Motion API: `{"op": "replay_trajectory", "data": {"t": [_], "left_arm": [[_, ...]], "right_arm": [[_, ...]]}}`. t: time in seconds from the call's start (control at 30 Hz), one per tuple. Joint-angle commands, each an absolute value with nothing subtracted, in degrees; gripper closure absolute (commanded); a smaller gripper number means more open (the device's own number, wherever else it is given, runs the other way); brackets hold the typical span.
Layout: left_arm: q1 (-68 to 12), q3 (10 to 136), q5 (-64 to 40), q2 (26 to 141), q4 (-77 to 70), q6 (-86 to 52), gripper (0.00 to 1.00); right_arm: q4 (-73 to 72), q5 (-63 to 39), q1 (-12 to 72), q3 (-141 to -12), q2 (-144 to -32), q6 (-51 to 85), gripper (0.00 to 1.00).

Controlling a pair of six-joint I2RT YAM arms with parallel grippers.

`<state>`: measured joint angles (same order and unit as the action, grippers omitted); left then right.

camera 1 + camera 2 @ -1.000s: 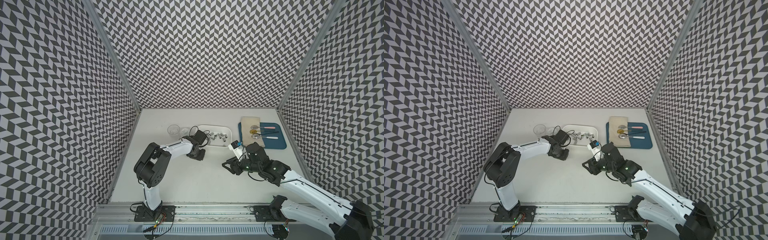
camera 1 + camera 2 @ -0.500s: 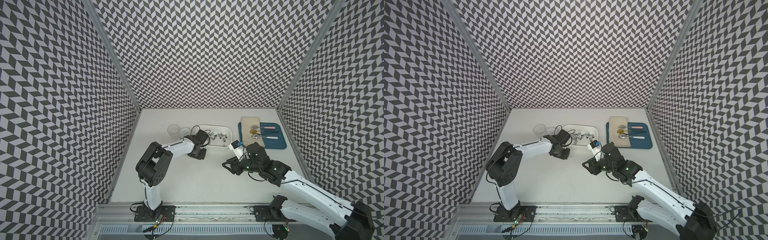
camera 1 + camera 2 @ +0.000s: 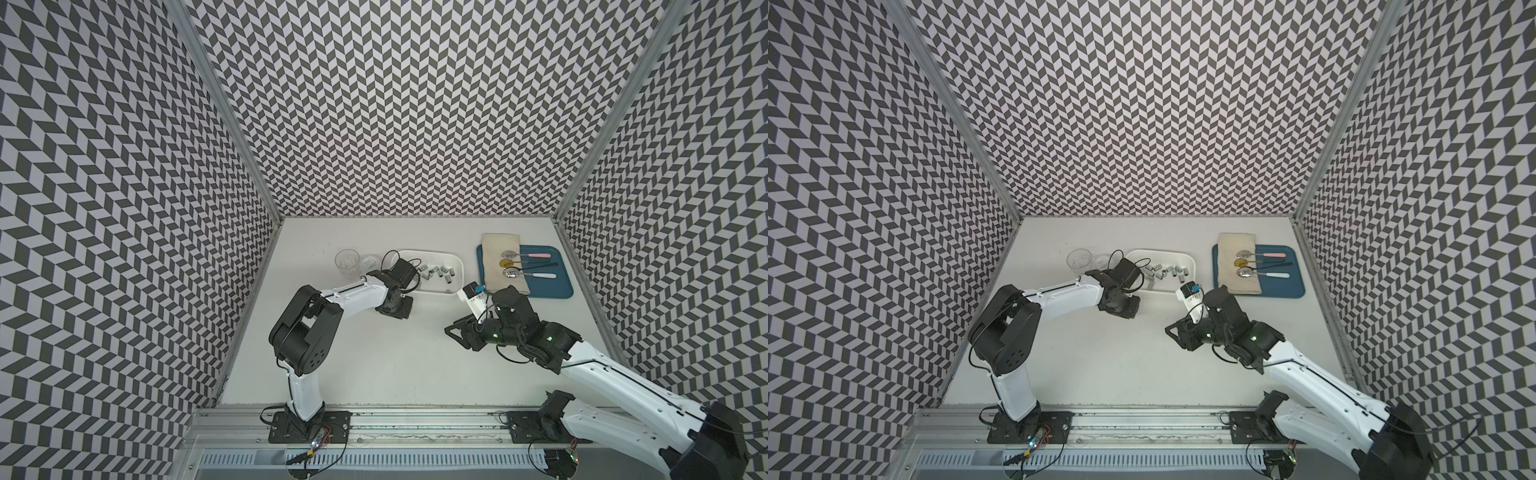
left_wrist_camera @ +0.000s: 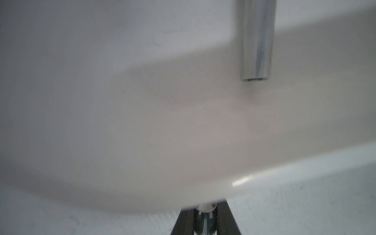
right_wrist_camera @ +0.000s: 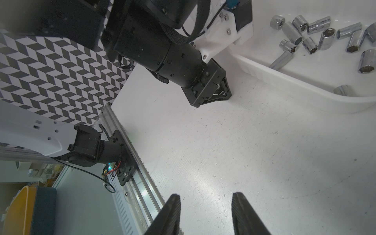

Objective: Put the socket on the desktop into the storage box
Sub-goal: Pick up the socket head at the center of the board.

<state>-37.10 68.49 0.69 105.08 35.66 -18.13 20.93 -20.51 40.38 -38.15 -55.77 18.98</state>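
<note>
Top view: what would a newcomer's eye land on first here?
Black-and-white chevron walls dominate on three sides. On the desktop, chrome sockets glint in the white storage box, beside a blue tray of spoons. The left hand, down by the box's near rim, is shut on a socket.

Black-and-white chevron panels (image 3: 415, 104) wall the off-white desktop (image 3: 395, 353). Between the black fingers (image 4: 228, 223) of the left gripper (image 4: 205, 221) shows a socket (image 4: 204, 216), seemingly chrome; ahead of it the storage box (image 4: 305, 160) is white. Behind the right gripper (image 5: 205, 196) lies a blue tray (image 3: 557, 286).
</note>
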Motion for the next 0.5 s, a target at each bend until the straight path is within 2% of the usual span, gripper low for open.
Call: {"op": "replay_trajectory", "data": {"t": [0.0,0.47], "left_arm": [[-37.43,69.45,-1.02,101.39,35.85,-19.27,0.93],[-37.44,81.24,-3.76,102.53,38.26,-19.86,0.94]], "right_arm": [[18.08,-20.21,40.69,-37.02,-54.39,20.59,0.55],[16.19,-14.62,40.43,-35.53,-52.26,26.84,0.55]]}}
